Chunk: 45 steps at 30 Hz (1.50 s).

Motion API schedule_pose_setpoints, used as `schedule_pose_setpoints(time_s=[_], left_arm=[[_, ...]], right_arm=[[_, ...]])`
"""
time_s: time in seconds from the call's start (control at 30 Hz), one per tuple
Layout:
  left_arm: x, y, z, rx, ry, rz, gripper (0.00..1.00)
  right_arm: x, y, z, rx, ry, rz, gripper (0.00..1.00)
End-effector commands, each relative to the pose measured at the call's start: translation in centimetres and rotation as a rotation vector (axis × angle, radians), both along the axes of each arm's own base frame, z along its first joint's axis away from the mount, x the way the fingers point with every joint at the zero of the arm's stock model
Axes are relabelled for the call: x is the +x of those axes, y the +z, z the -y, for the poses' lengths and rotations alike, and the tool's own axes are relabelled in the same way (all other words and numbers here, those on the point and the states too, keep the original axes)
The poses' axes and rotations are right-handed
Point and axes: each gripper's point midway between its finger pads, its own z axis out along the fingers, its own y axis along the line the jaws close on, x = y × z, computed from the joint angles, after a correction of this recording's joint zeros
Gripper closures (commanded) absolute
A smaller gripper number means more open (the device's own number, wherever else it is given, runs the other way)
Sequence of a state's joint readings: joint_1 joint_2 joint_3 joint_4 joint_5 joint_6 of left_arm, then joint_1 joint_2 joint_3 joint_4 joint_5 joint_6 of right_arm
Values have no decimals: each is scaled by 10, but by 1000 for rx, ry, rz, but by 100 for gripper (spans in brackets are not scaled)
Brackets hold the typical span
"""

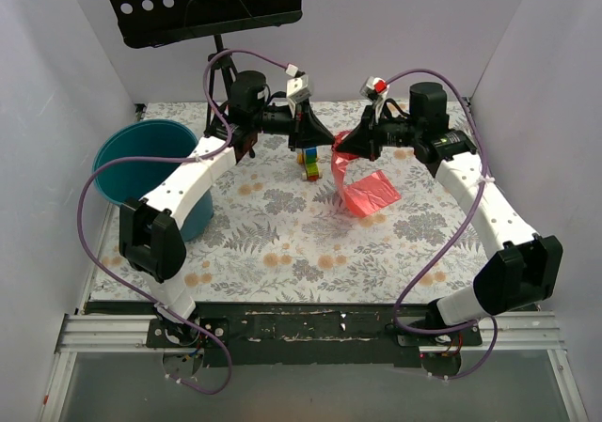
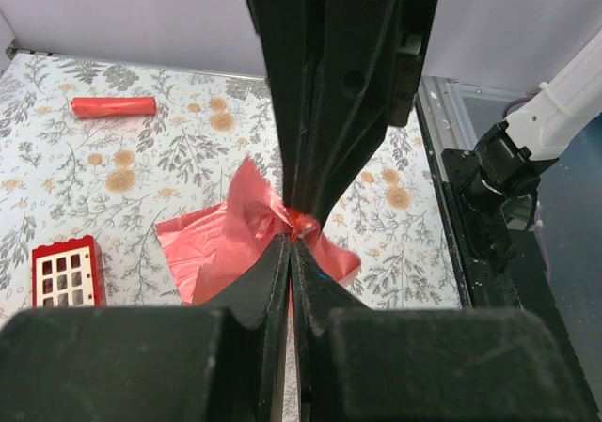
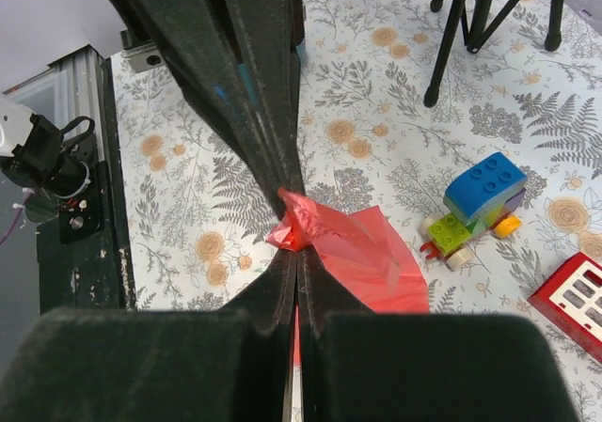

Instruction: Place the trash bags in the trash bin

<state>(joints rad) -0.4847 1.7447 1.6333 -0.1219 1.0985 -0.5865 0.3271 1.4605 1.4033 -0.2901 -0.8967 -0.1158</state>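
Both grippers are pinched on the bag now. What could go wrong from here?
The left gripper and right gripper each hold only a small bunch of the trash bag; it may slip or tear. The trash bin sits far left, and the hanging film could snag the toy blocks.

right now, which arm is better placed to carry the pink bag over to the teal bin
Left. The left fingers and right fingers are both shut on the bag, but the bin stands beside the left arm; the right arm would have to reach across.

White arms (image 1: 191, 182), black joints (image 1: 150, 241) (purple cables (image 1: 81, 211))
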Motion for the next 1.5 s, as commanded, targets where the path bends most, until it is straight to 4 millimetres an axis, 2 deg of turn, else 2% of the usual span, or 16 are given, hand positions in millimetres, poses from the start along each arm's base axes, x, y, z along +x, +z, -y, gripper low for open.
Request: schedule_pose_setpoints(time_s=[0.0,0.23,0.33,0.37,0.43,0.53,0.73,0.8,0.93,1.0,1.07,1.13,1.23,1.37,1.47], left_arm=[[8,15,-15,4,44,60,100],[8,14,-13,-7,31,30,100],[2,17,-11,-20,-1,13,100],[0,17,-10,-25,-15,-1,99],[-4,22,-8,-40,-26,-12,88],[-8,24,-1,-51,-37,-2,79],[-14,25,11,-59,-67,1,77],[-12,22,14,-56,-62,4,78],[-12,21,14,-54,-61,9,99],[-12,21,14,-50,-56,11,100],[-11,21,13,-42,-42,18,100],[-7,21,10,-36,-16,33,100],[-8,20,6,-24,-12,39,100],[-16,20,2,-16,-38,25,100],[-19,19,1,-15,-47,16,100]], right_arm=[[-11,20,11,11,-10,74,99],[-12,25,10,19,3,76,96],[-10,23,9,18,1,69,99],[-9,23,9,20,3,69,99],[-8,22,7,22,8,61,98],[-6,23,3,27,22,60,96],[-3,26,-2,36,30,64,95],[-4,28,-4,38,34,68,95],[-5,28,-3,35,31,72,95],[-6,26,-2,31,27,71,95],[-8,25,-1,24,23,68,90],[-9,24,4,2,4,81,68],[-13,30,12,-26,-10,129,55],[-14,42,15,-8,0,148,53],[-12,39,12,1,11,143,54]])
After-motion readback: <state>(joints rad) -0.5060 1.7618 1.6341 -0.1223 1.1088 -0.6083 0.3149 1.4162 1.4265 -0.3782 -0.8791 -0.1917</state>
